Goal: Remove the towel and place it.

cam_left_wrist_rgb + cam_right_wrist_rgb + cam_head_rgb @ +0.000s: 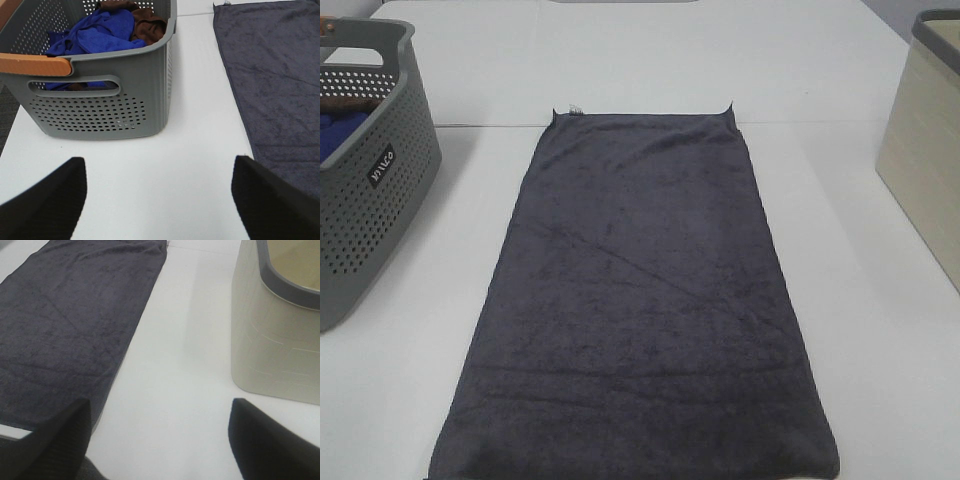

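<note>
The dark charcoal-grey towel (640, 300) lies flat and spread out lengthwise down the middle of the white table, with a small white tag at its far left corner (572, 109). It also shows in the left wrist view (272, 85) and the right wrist view (70, 325). My left gripper (159, 200) is open and empty above bare table between the grey basket and the towel. My right gripper (157, 440) is open and empty above bare table between the towel and the beige bin. Neither gripper shows in the exterior high view.
A grey perforated basket (370, 190) with an orange handle (35, 64) stands at the left, holding a blue cloth (95, 32) and a brown cloth (147, 25). A beige bin with a grey rim (925, 150) stands at the right, also in the right wrist view (275, 330).
</note>
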Robot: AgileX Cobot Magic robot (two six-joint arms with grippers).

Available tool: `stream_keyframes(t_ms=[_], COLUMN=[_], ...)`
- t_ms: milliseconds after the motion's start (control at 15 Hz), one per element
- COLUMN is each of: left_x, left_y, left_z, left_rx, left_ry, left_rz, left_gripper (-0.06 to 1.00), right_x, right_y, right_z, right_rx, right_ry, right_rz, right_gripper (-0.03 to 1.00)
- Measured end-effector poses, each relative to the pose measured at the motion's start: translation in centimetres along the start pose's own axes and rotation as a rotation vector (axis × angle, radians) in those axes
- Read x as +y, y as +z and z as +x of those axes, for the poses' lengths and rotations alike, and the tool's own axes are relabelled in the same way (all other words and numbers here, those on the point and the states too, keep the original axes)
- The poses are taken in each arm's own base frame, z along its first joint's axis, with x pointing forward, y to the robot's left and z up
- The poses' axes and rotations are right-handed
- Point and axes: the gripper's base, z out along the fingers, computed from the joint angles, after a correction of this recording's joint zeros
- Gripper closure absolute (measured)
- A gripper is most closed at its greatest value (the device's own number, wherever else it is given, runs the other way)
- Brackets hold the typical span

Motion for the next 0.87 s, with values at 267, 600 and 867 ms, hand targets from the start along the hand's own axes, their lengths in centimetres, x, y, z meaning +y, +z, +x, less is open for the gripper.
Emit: stream_keyframes(t_ms=[267,600,867], left_x=[-0.06,-0.19,-0.25], left_y=[0.00,0.01,0.02], left_z=[-0.04,-0.06,-0.07], left_rx=[-0.005,-0.006,-0.006], left_ry=[-0.004,-0.017,-0.030], left_rz=[0.007,0.010,-0.007], left_gripper=[0.19,0.19,0.19], right_x=[0.00,0.00,0.00], right_y=[0.00,0.00,0.00], right_z=[0.00,0.00,0.00], right_rx=[0.000,0.000,0.000], right_ry=[0.000,0.000,0.000], right_rz=[0.000,0.000,0.000], right_gripper=[0.23,0.23,0.23])
